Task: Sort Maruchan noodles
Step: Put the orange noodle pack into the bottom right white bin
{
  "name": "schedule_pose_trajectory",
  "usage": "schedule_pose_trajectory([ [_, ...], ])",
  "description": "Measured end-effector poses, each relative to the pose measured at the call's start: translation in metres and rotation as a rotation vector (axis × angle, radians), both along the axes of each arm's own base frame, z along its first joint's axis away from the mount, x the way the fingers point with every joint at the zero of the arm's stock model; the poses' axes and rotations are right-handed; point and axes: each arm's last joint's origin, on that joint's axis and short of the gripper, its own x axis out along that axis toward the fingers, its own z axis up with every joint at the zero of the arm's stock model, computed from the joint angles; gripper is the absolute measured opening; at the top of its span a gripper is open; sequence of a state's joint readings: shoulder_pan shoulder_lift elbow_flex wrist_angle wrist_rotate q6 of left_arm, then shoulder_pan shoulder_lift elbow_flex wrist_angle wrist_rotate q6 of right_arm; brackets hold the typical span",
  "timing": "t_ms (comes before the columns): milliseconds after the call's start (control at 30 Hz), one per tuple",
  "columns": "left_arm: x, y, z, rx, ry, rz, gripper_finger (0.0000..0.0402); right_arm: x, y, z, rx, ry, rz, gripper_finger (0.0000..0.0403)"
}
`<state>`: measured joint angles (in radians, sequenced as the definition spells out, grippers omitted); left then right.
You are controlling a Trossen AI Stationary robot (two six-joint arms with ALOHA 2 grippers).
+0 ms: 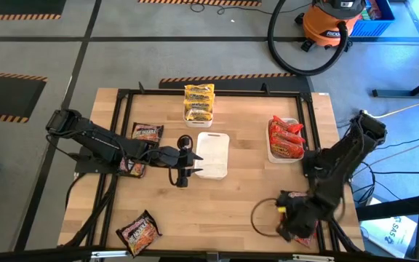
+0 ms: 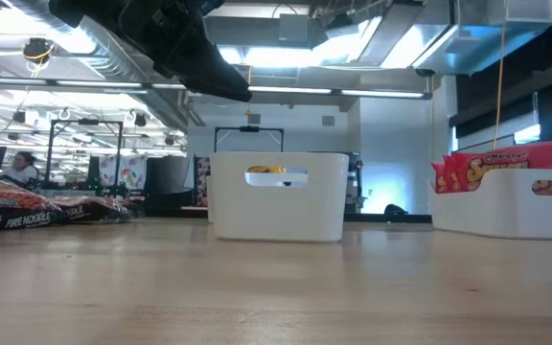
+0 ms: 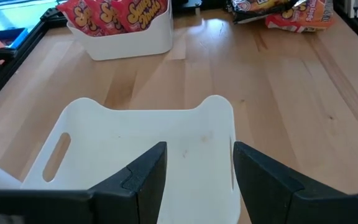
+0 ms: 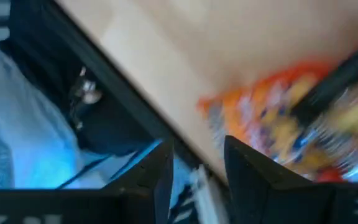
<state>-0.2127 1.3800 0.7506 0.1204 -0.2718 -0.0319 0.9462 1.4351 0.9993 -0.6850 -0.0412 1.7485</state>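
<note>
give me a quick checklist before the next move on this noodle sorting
1. Middle white tray empty: ok.
2. Left hand open, empty, at that tray's edge: ok.
3. Right hand near the table's front right corner, by an orange packet: grip cannot tell.
4. Red packets in right tray: ok.
5. Yellow packets stacked at the back: ok.
6. Dark packets unsorted on the table: not ok.
</note>
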Motion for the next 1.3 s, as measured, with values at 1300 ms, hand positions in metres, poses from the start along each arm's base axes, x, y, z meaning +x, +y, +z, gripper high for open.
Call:
schedule_pose_trajectory([
  [1300,0.0,0.0,0.0,-0.004,-0.005,0.001,0.0179,0.09,-0.053,-0.064,-0.426,-0.102,-0.004,0.0122],
])
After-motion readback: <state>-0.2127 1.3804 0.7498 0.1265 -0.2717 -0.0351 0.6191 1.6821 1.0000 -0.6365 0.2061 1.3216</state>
